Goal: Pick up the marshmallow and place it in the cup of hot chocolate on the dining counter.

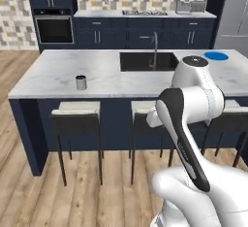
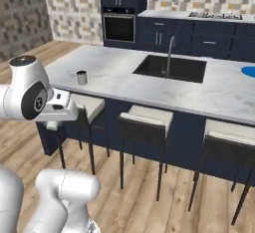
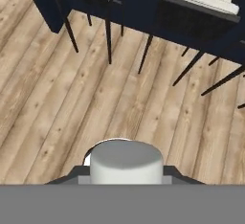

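The marshmallow (image 3: 125, 163), a short white cylinder, sits between the two dark tips of my gripper (image 3: 125, 179), which is shut on it. The hand points down at the wooden floor in front of the stools, off the dining counter (image 1: 101, 71). In the right base view my gripper (image 2: 52, 125) hangs low beside the counter's left end. The cup of hot chocolate (image 1: 81, 82) (image 2: 81, 77) stands on the dining counter (image 2: 124, 80) near its left front edge, well above and beyond the hand.
A blue round plate (image 1: 216, 56) (image 2: 249, 71) lies at the counter's right end. A dark sink with a tap (image 1: 149, 61) (image 2: 172, 67) is set mid-counter. Pale-cushioned stools (image 1: 76, 109) (image 2: 145, 117) line the front; thin stool legs (image 3: 107, 36) stand below.
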